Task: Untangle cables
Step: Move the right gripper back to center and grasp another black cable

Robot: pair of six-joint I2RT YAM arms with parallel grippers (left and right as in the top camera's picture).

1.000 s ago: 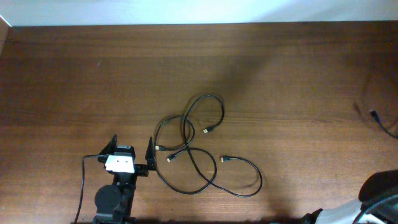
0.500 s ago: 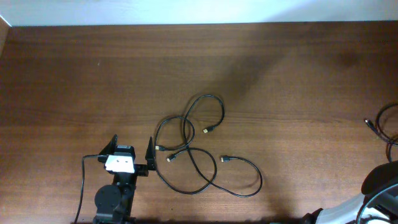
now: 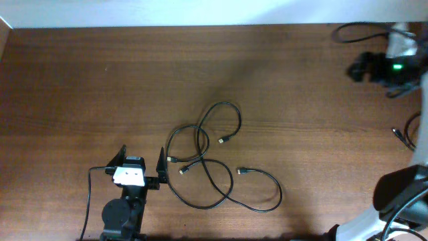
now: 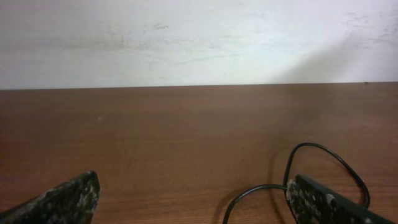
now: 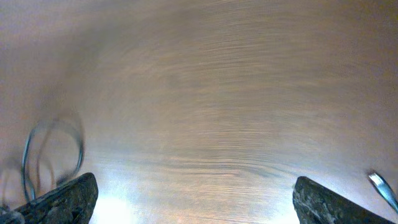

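The cables (image 3: 207, 161) lie in a loose black tangle of crossing loops at the table's middle, their small metal plug ends showing. My left gripper (image 3: 141, 159) stands open just left of the tangle, its right finger (image 3: 161, 162) beside the nearest loop. In the left wrist view the left gripper (image 4: 193, 200) is open over bare wood, and a cable loop (image 4: 323, 158) curves past the right fingertip (image 4: 311, 196). My right gripper (image 3: 361, 67) hovers at the far right, well away from the tangle. The right wrist view is blurred, with the right gripper (image 5: 196, 200) open and empty and the cables (image 5: 53, 149) faint at the left.
Another thin black cable (image 3: 408, 132) with a plug lies at the table's right edge, and its plug tip (image 5: 382, 184) shows in the right wrist view. A white wall (image 4: 199, 37) borders the table's far side. The right arm's base (image 3: 401, 201) fills the near right corner.
The right arm has swung up into the overhead view at the far right. The cable at the right edge shifted slightly. The left arm and the tangle have not moved.
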